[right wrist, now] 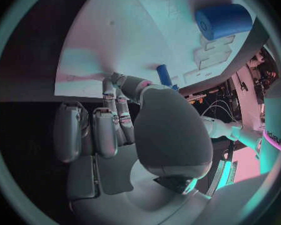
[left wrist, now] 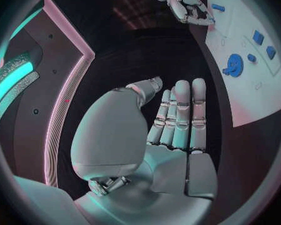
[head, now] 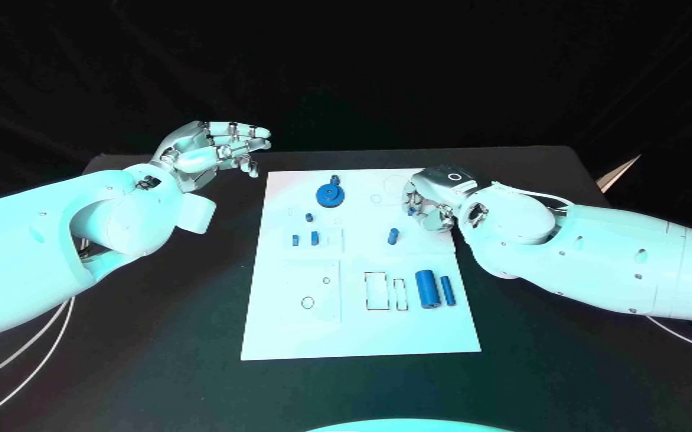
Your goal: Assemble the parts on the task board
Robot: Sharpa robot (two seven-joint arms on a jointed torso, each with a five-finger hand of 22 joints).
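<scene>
The white task board (head: 361,327) lies mid-table. On it are a blue round disc (head: 332,194), several small blue pieces (head: 304,239), a short peg (head: 392,236) and two blue cylinders (head: 427,287). My left hand (head: 216,147) hovers off the board's far left corner, fingers together and nothing in it; the left wrist view shows its fingers (left wrist: 178,120) straight, with the board (left wrist: 253,95) and disc (left wrist: 234,65) beyond. My right hand (head: 433,202) is over the board's right side, fingers curled down. Its fingertips (right wrist: 112,80) hover above the board (right wrist: 115,35) near the peg (right wrist: 164,75). They pinch a small blue piece.
Black table (head: 577,352) surrounds the board on all sides. Printed outlines (head: 378,290) mark the board's near half. In the left wrist view my right hand (left wrist: 187,7) shows above the board's far side. A big cylinder (right wrist: 223,20) lies nearer to me than my right hand.
</scene>
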